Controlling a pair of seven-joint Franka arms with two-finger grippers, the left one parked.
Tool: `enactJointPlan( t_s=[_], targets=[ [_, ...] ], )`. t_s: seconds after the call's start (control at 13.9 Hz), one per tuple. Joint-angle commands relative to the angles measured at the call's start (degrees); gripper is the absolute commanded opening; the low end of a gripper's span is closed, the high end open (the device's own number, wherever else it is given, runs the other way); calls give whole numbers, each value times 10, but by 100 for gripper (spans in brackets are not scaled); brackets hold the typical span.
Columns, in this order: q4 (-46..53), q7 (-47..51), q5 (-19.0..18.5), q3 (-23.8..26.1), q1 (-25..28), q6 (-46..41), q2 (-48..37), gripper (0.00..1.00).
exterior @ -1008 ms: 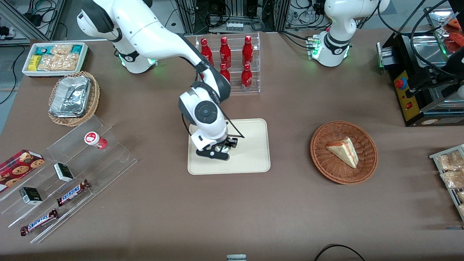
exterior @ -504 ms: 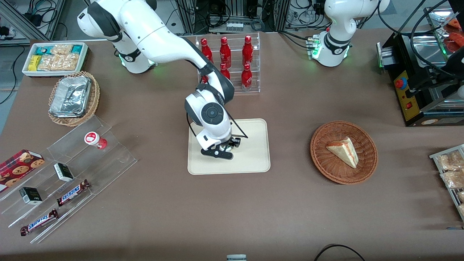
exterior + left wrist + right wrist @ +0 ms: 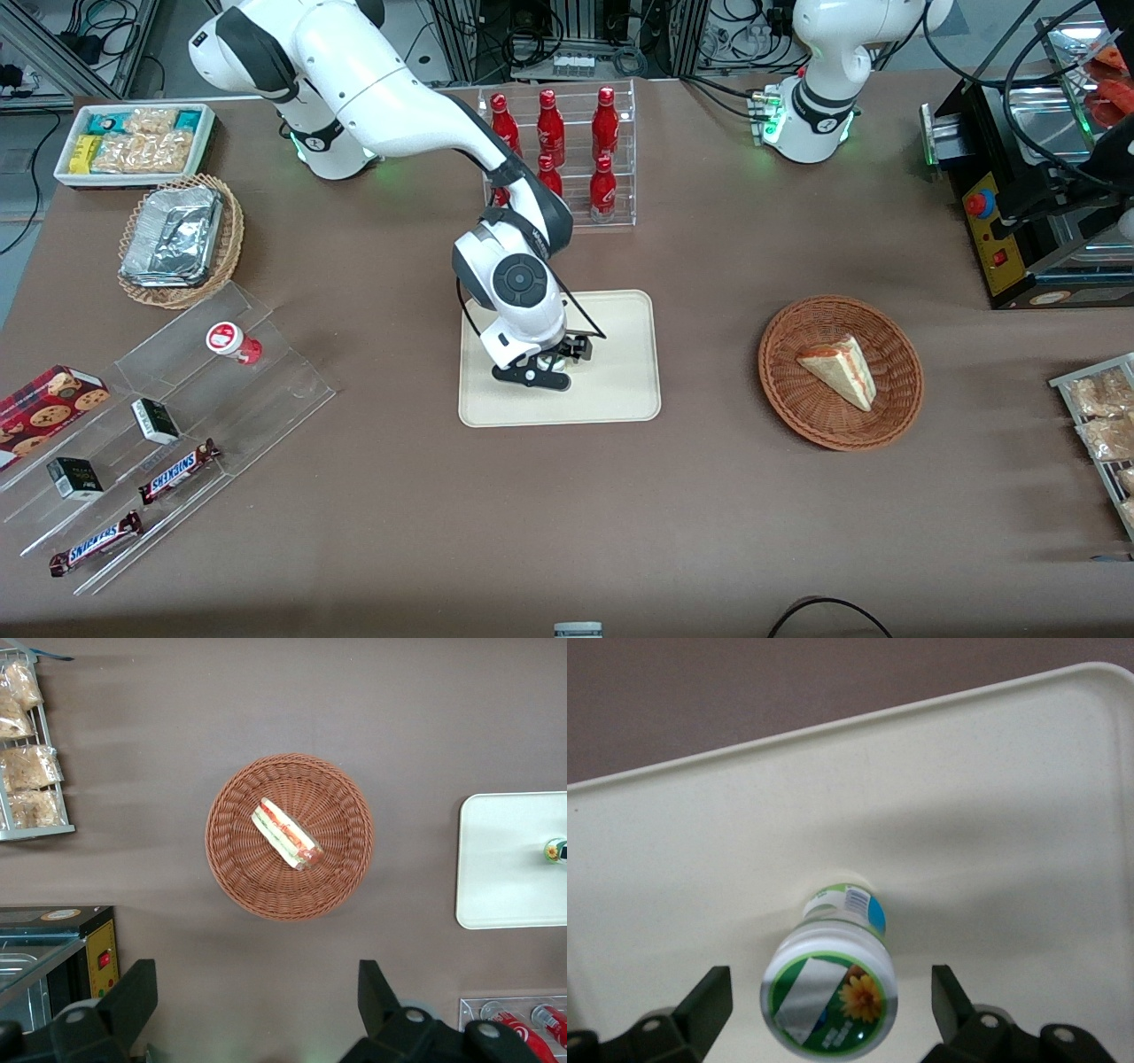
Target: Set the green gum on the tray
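A brown table seen from the front, with a cream tray (image 3: 611, 354) near its middle. The working arm reaches down over the tray, and its gripper (image 3: 551, 363) hangs low above the tray's surface.

From the wrist camera, the green gum (image 3: 831, 995) stands upright on the tray (image 3: 700, 859), resting on its base, lid facing up. The lid is white with a green ring, a silver patch and an orange flower. The gripper (image 3: 831, 997) is spread wide: one dark finger (image 3: 709, 997) sits on each side of the bottle, and pale tray shows in the gap on both sides, so neither finger touches it. How far the fingertips are above the tray is hard to judge from this angle.

In the parked arm's wrist view, the bottle's lid (image 3: 555, 850) shows as a small round spot at the edge of the picture.

Farther from the front camera than the tray stands a clear rack of red bottles (image 3: 558, 151). Toward the parked arm's end of the table sits a woven basket (image 3: 840, 372) holding a wedge-shaped sandwich (image 3: 840, 368). Toward the working arm's end, a clear stepped stand (image 3: 177, 416) carries a red-lidded bottle (image 3: 232, 342) and chocolate bars (image 3: 177, 470).
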Motion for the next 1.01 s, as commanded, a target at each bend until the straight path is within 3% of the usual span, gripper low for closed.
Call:
enactJointPlan(
  t_s=[0.0, 0.36, 0.94],
  targets=[
    [17, -23, 9, -6, 4, -8, -3, 100],
    [16, -96, 9, -11, -8, -98, -65, 100],
    [12, -247, 8, -12, -82, -280, -195, 100]
  ],
)
